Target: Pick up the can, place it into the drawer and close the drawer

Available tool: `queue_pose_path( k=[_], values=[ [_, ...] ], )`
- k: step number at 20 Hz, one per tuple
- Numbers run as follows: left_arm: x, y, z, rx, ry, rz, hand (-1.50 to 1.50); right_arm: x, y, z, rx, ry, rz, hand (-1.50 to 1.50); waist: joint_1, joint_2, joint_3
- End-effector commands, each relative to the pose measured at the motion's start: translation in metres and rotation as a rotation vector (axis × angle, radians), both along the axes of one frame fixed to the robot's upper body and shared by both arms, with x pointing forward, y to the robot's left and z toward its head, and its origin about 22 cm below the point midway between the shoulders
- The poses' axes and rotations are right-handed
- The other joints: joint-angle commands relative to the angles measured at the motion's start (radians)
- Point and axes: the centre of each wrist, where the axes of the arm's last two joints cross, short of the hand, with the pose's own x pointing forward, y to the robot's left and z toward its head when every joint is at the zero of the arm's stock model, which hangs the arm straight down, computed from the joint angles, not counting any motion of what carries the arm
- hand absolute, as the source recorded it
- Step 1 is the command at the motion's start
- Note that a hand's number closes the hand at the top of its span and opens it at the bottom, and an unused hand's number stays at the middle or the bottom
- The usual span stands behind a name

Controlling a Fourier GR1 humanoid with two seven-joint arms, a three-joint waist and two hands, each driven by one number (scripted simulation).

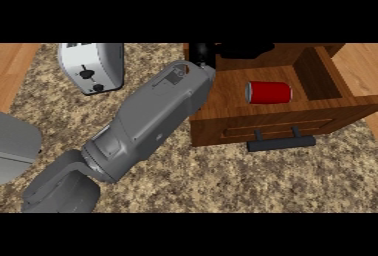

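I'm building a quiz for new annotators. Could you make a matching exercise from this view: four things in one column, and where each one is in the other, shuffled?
Things:
1. can
2. toaster
3. handle
4. left hand

Places:
A. at the far left corner of the drawer
B. inside the open drawer
C. on the counter, upper left of the view
D. on the drawer's front panel, facing the robot

Pairs: 1-B, 2-C, 3-D, 4-A
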Motion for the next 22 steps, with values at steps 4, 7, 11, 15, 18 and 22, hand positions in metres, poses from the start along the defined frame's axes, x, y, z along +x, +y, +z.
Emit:
queue_pose_path(
  k=[4, 7, 11, 15, 18, 22],
  values=[
    [0.000, -0.001, 0.002, -0.036, -0.034, -0.002, -1.50, -0.008, 0.000, 0.023, -0.212, -0.106, -0.015, -1.50, 0.005, -0.002, -0.001],
    [0.000, -0.006, 0.016, -0.060, -0.045, 0.001, -1.50, -0.002, 0.007, 0.035, -0.359, -0.139, -0.016, -1.50, 0.007, 0.002, 0.000],
    [0.001, -0.007, 0.019, -0.074, -0.085, -0.025, -1.50, 0.012, 0.021, 0.047, -0.393, -0.233, 0.022, -1.50, 0.030, 0.001, -0.001],
    [-0.007, -0.020, 0.036, -0.062, -0.108, -0.013, -1.50, 0.025, 0.041, 0.056, -0.530, -0.240, 0.037, -1.50, 0.044, 0.000, -0.001],
    [-0.006, -0.015, 0.026, -0.087, -0.133, -0.014, -1.50, 0.041, 0.044, 0.048, -0.588, -0.240, 0.044, -1.50, 0.060, -0.003, -0.001],
    [-0.004, -0.012, 0.023, -0.093, -0.102, -0.034, -1.50, 0.064, 0.069, 0.054, -0.687, -0.235, 0.028, -1.50, 0.084, -0.003, -0.002]
  ],
)
